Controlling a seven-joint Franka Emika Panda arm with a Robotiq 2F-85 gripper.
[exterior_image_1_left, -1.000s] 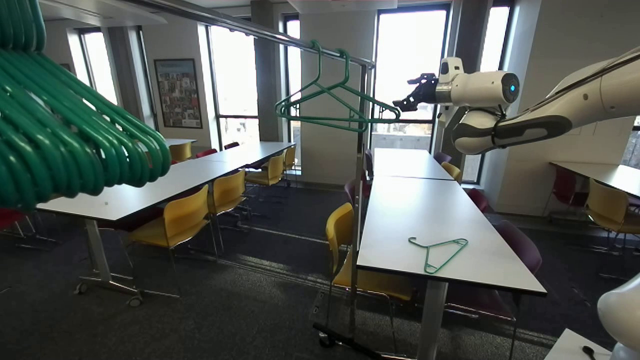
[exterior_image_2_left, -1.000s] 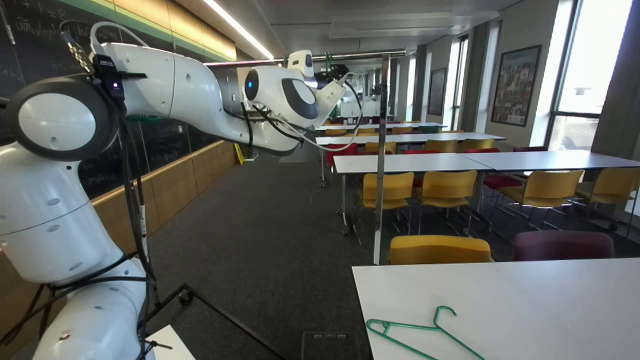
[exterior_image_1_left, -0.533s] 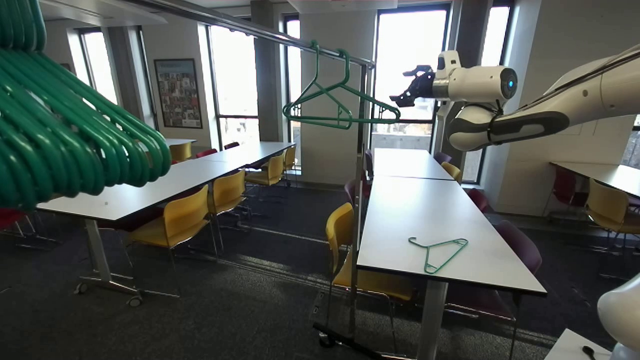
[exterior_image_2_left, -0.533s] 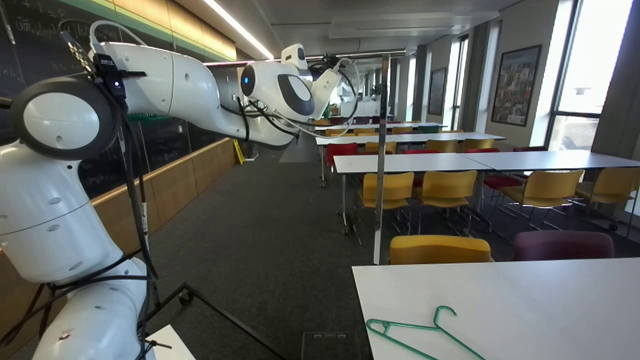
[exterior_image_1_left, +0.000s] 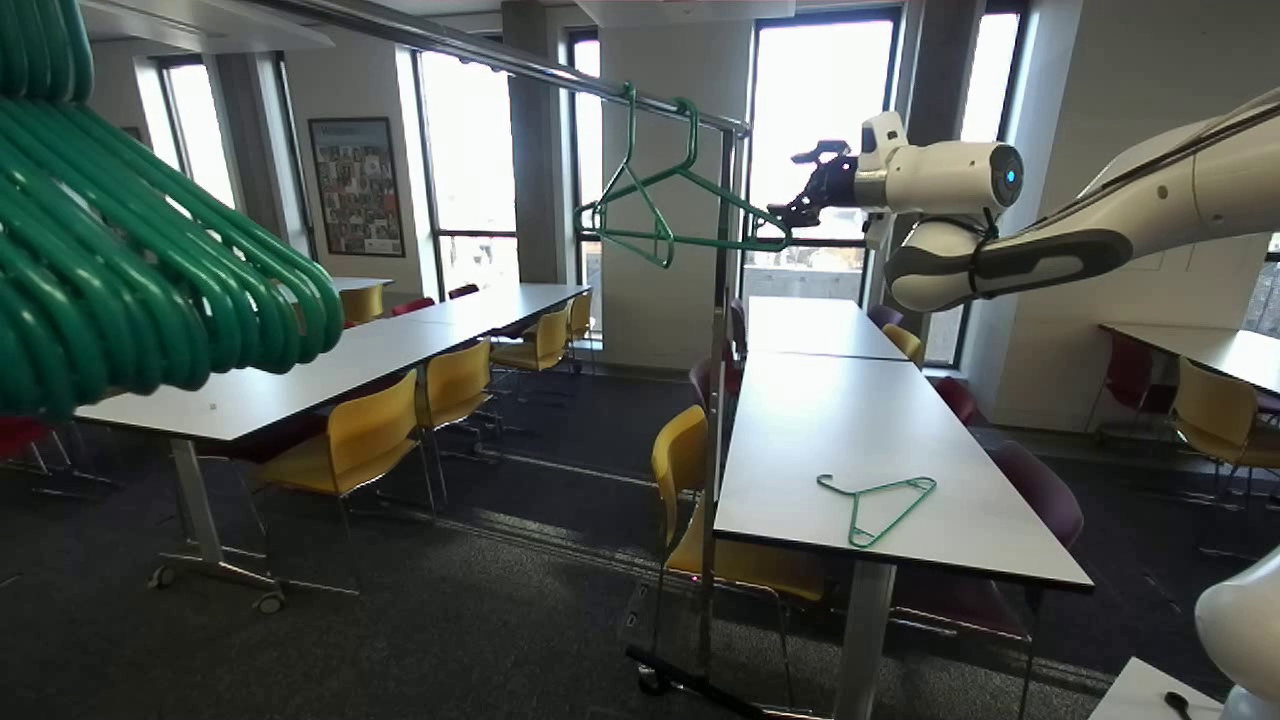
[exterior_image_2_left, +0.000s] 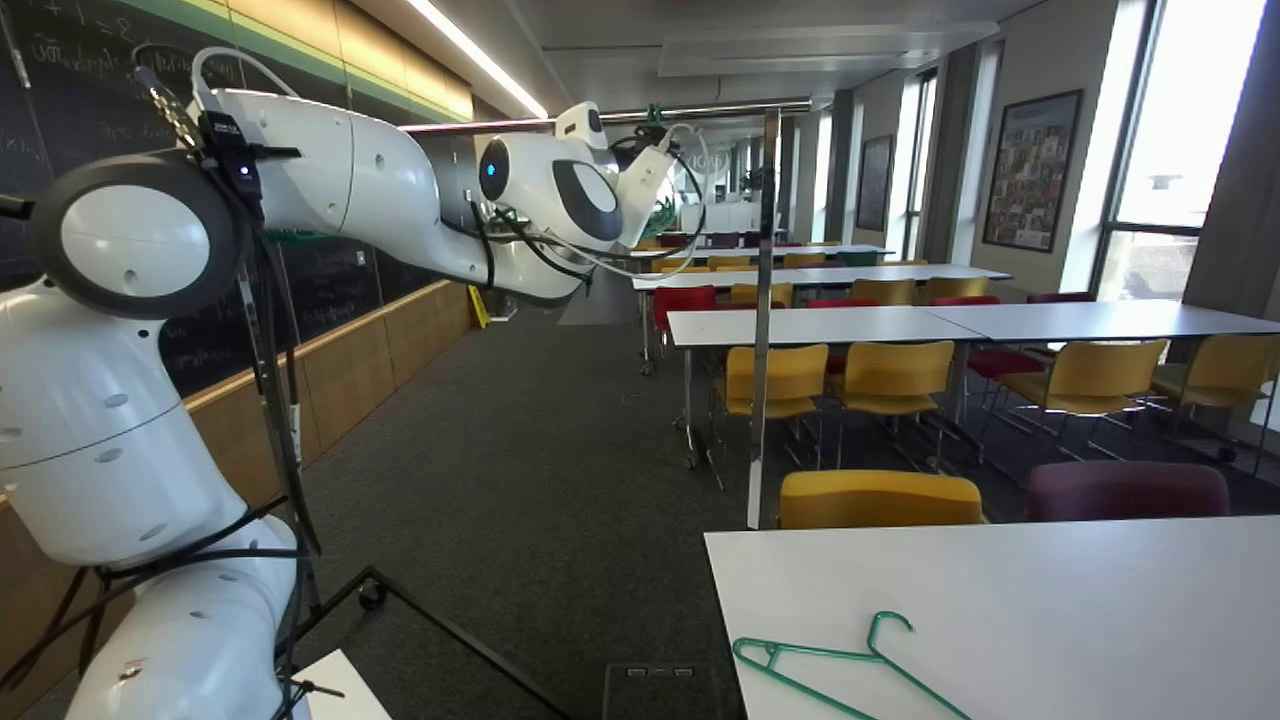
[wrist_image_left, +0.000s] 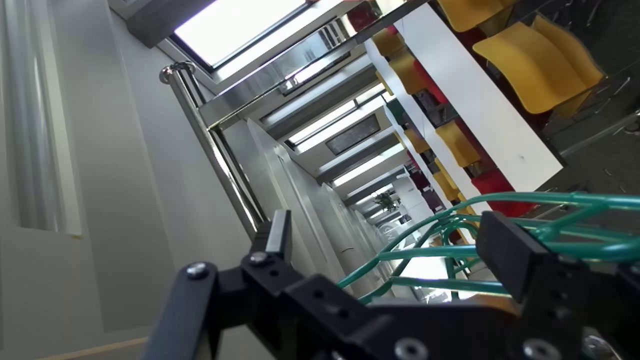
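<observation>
My gripper (exterior_image_1_left: 795, 185) is open and empty, and its lower finger is at the right end of a green hanger (exterior_image_1_left: 693, 145) on a metal rail (exterior_image_1_left: 540, 71). I cannot tell whether they touch. A second green hanger (exterior_image_1_left: 629, 150) hangs to the left on the rail, turned at an angle. In the wrist view, green hanger bars (wrist_image_left: 430, 251) cross between the open fingers (wrist_image_left: 390, 240) and run behind the right finger. In an exterior view the gripper (exterior_image_2_left: 650, 140) is partly hidden by the wrist. Another green hanger (exterior_image_1_left: 900, 514) lies on a white table (exterior_image_1_left: 810, 400).
Many green hangers (exterior_image_1_left: 150, 250) hang bunched near the camera. The rack's upright post (exterior_image_1_left: 714, 450) stands by the table; it also shows in the other views (exterior_image_2_left: 763, 350) (wrist_image_left: 280, 85). Yellow chairs (exterior_image_1_left: 375, 435) and a long white table (exterior_image_1_left: 330, 370) stand behind.
My gripper has moved left, and over the last half second slightly down, to the right end of the nearer hanger. The second hanger has turned and looks narrower. The fingers stay open.
</observation>
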